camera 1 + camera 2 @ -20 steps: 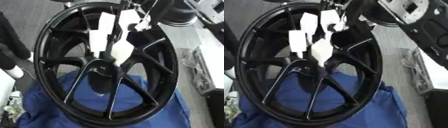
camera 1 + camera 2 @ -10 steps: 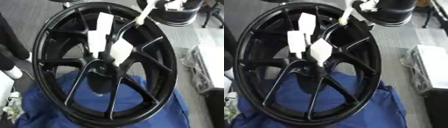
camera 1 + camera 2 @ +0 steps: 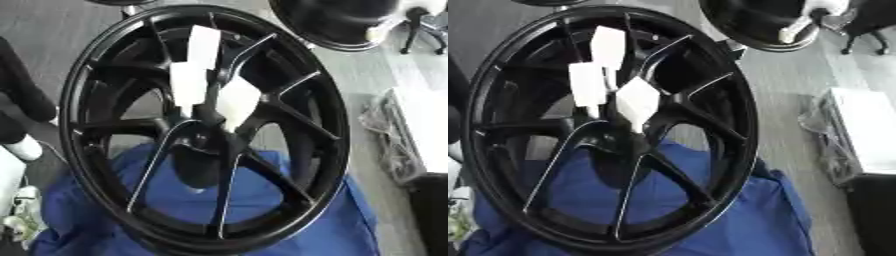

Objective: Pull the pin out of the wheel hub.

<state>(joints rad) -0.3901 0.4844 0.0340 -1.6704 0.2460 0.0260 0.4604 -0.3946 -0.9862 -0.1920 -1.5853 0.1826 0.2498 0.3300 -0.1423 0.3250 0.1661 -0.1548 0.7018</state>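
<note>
Leaning a little to the left, the big black wheel filled most of the left eye view, its lower rim resting on a blue cloth. The wheel hub sat at the middle of the frame, where the spokes met. Three white pins with blocky heads stood at or just above it, one higher up along a spoke. A second dark wheel lay behind at the upper right. A pale shape at the lower left corner could have been the left hand, but I could not tell, nor how it was set.

Turning to the right eye view, a short white stick showed at the upper right of the frame, in front of the second wheel and well apart from the hub. I judged this to be the pin, already clear of its hole. A pale blurred shape just above it was probably the right hand. Whether it clasped the stick could not be made out.

The pin looked light, stiff and smooth, so it would likely slip if pinched at the tip. The better hold was around its thicker end, pulling straight along its length. The wheel looked heavy and unlikely to shift.
</note>
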